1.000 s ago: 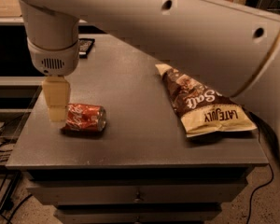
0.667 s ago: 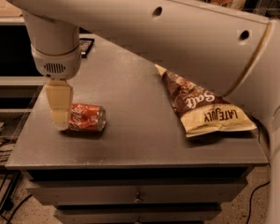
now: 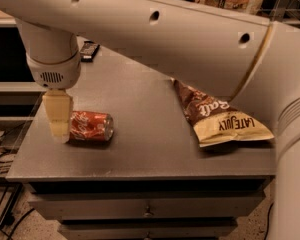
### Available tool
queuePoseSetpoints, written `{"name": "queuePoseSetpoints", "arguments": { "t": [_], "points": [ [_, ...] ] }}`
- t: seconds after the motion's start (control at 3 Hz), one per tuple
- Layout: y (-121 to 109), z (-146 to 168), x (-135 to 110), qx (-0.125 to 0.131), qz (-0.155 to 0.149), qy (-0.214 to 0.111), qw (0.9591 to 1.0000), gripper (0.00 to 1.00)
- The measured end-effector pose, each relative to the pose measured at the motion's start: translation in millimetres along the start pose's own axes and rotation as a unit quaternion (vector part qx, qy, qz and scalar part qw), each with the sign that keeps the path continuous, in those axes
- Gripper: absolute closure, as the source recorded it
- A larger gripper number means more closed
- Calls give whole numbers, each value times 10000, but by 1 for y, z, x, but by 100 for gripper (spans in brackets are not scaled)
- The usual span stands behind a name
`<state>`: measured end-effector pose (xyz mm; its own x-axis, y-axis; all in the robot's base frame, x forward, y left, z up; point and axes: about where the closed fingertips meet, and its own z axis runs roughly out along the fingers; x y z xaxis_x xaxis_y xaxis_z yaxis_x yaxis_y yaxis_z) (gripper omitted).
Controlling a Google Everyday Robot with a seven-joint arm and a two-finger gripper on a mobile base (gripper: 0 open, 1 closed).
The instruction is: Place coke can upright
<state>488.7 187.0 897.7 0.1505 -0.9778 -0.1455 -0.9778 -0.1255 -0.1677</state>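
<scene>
Lying sideways on the table, the coke can needs lifting. The gripper hangs at its base end, likely to grasp it; how wide it is I cannot tell.

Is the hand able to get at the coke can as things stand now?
Probably yes. The hand is low over the table, right beside one end of the lying can, with nothing between them; the chip bag lies well apart.
</scene>
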Motion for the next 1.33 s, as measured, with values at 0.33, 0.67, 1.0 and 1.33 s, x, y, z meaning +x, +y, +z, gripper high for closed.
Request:
{"name": "queuePoseSetpoints", "arguments": {
  "t": [0.33,0.67,1.0,1.33],
  "points": [
    [4,12,-4,-131,12,220,9997,0],
    [7,30,-3,-292,108,555,9980,0],
    [10,49,3,-458,239,882,9948,0],
    [11,62,7,-564,331,1092,9919,17]
  ]
}}
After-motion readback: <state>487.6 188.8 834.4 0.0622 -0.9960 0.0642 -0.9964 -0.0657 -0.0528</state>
